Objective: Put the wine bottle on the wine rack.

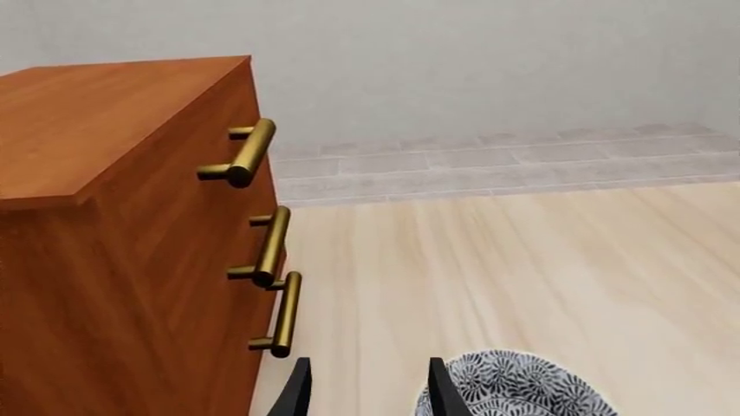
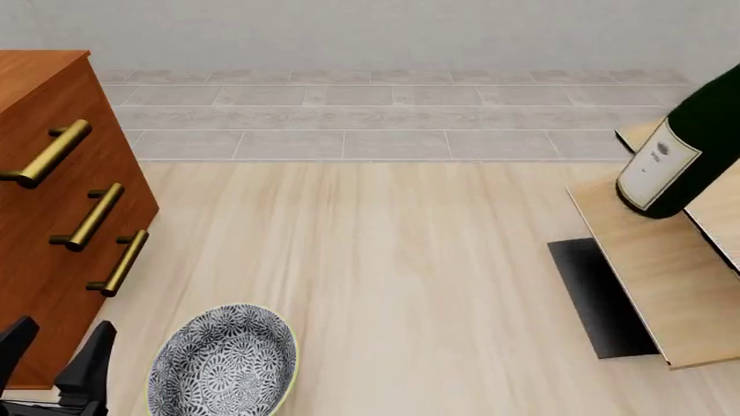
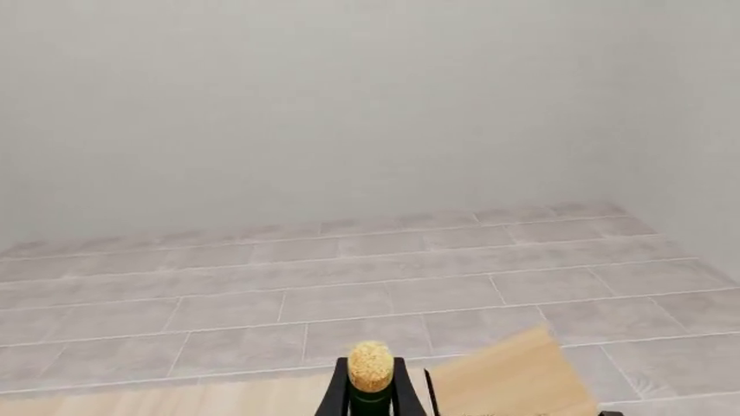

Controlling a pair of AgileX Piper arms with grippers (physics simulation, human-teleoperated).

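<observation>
The wine bottle (image 2: 684, 139), dark green with a white label, hangs tilted at the right edge of the front view, its base low over the wine rack (image 2: 647, 269). I cannot tell whether they touch. The rack has tan slanted panels and a black base plate. In the right wrist view my right gripper (image 3: 370, 392) is shut on the bottle's neck just below the tan cork (image 3: 370, 364), with a rack panel (image 3: 509, 381) beside it. My left gripper (image 2: 61, 345) is open and empty at the near left, also shown in the left wrist view (image 1: 370, 394).
A reddish-brown drawer cabinet (image 2: 47, 130) with brass handles stands at the left, close to my left gripper; it also shows in the left wrist view (image 1: 116, 217). A patterned grey bowl (image 2: 225, 360) sits on the light wooden table (image 2: 393, 260) beside that gripper.
</observation>
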